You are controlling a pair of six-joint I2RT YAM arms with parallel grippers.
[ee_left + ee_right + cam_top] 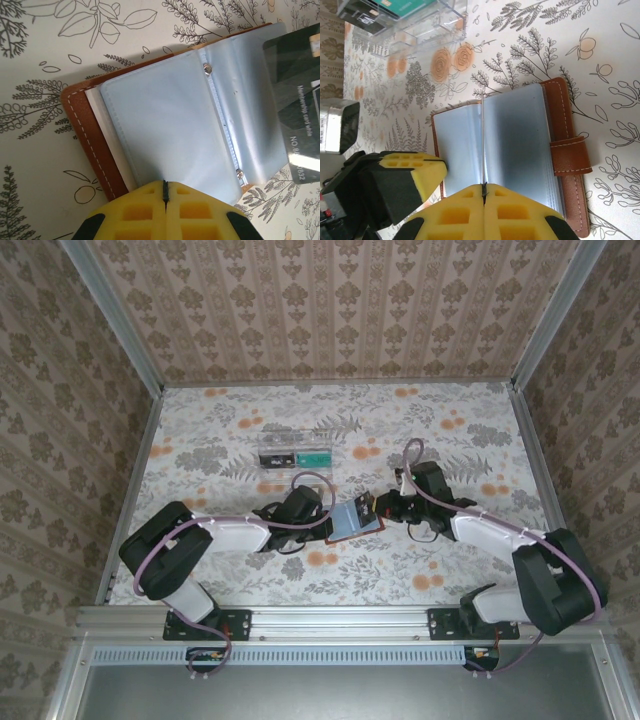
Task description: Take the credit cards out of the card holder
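brown card holder lies open | left hand pinches it, right hand pinches a card above it

Bare table around wallet; tray beyond

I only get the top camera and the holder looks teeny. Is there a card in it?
Observer: No. The left wrist view shows a dark card held above the open holder, out of its sleeves.
Operator: Does it say anything?
Observer: It has white lettering. I can read "Membership card", then a number partly hidden by glare.
Operator: Is the right gripper grabbing it?
Observer: In its own camera the right gripper is shut on a thin sheet that stands edge-on over the holder. That is the card.
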